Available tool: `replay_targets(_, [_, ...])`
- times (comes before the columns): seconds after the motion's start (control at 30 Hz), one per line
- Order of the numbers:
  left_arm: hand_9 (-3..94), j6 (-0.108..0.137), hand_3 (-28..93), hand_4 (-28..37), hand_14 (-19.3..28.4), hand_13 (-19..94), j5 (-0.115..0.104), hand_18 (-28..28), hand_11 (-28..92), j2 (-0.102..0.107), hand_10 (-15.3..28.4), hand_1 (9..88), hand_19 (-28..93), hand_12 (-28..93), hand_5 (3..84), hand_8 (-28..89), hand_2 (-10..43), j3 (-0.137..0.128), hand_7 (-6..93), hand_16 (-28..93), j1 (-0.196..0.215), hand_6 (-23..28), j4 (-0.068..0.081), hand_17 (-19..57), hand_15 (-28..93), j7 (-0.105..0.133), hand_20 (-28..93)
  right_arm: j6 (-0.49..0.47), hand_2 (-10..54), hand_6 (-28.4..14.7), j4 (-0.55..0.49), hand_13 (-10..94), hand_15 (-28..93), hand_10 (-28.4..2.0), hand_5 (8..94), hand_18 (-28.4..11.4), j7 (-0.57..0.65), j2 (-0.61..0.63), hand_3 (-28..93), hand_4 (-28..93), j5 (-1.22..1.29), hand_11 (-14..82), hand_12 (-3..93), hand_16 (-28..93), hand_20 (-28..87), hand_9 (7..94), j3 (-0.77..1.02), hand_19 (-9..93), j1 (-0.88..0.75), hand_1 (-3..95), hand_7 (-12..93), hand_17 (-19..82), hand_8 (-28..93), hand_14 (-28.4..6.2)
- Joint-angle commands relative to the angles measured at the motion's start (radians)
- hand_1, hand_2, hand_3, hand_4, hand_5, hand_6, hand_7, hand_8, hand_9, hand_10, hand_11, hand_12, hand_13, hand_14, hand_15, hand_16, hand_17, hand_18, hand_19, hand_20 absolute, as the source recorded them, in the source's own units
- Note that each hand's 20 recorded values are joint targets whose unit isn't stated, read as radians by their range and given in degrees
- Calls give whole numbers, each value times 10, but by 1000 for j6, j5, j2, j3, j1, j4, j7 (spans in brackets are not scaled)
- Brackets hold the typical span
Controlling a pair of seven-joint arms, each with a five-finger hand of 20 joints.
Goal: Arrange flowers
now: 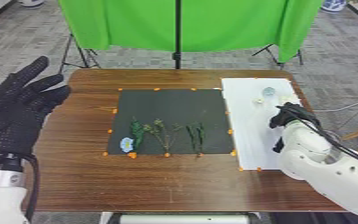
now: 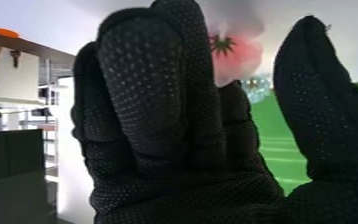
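Observation:
My right hand (image 1: 293, 116) is over the white sheet at the table's right side. In the right wrist view the right hand (image 2: 167, 130) has its fingers straight and its thumb apart; a pink flower (image 2: 238, 55) lies beyond the gap between them, and I cannot tell whether it is touched. My left hand (image 1: 15, 110) is raised at the left, fingers relaxed, holding nothing. On the black mat lie a light blue flower (image 1: 127, 144) with green leaves (image 1: 137, 132), a branching stem (image 1: 166, 134) and leafy stems (image 1: 196, 135). A pale blue flower (image 1: 269, 91) and a small whitish flower (image 1: 258, 101) lie on the white sheet.
The black mat (image 1: 171, 107) lies mid-table, with the white sheet (image 1: 246, 125) along its right edge. Orange marks dot the borders of both. A green cloth (image 1: 131, 25) hangs on a stand behind the table (image 1: 78, 185).

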Motion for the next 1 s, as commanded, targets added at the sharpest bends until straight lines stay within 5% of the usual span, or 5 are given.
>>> replay_targets(0.03, [335, -6, 785, -271, 284, 266, 10, 259, 313, -19, 214, 207, 604, 123, 359, -89, 84, 8, 141, -123, -4, 93, 8, -48, 618, -22, 319, 24, -95, 8, 28, 887, 533, -107, 636, -183, 14, -18, 723, -273, -52, 230, 147, 182, -53, 853, -54, 932, 47, 437, 135, 523, -123, -50])
replay_targets(0.3, [336, -7, 785, -271, 284, 266, 13, 258, 316, -26, 213, 208, 608, 123, 361, -90, 83, 2, 143, -124, -2, 94, 3, -47, 620, -31, 313, 139, -95, 10, 19, 928, 437, -76, 838, -153, 11, 1, 671, -282, -155, 100, 246, 202, -165, 930, -126, 932, 57, 567, 166, 555, 34, -33])
replay_targets(0.63, [336, -13, 785, -272, 284, 266, 24, 258, 321, -27, 212, 206, 612, 121, 363, -91, 82, -11, 144, -125, -13, 94, -4, -47, 622, -44, 304, 226, -95, 7, -34, 937, 433, -68, 851, -153, -41, -35, 681, -283, -233, 120, 265, 222, -129, 937, -203, 932, 159, 578, 172, 545, 49, -29])
replay_targets(1.0, [337, -14, 787, -272, 284, 271, 25, 260, 331, -7, 208, 205, 619, 120, 363, -94, 81, 2, 152, -127, -38, 92, 1, -46, 630, -42, 297, 252, -95, 6, -25, 937, 437, -70, 858, -160, -177, -318, 700, -283, -191, 139, 263, 228, -58, 937, -397, 932, 442, 569, 168, 520, 57, -31])
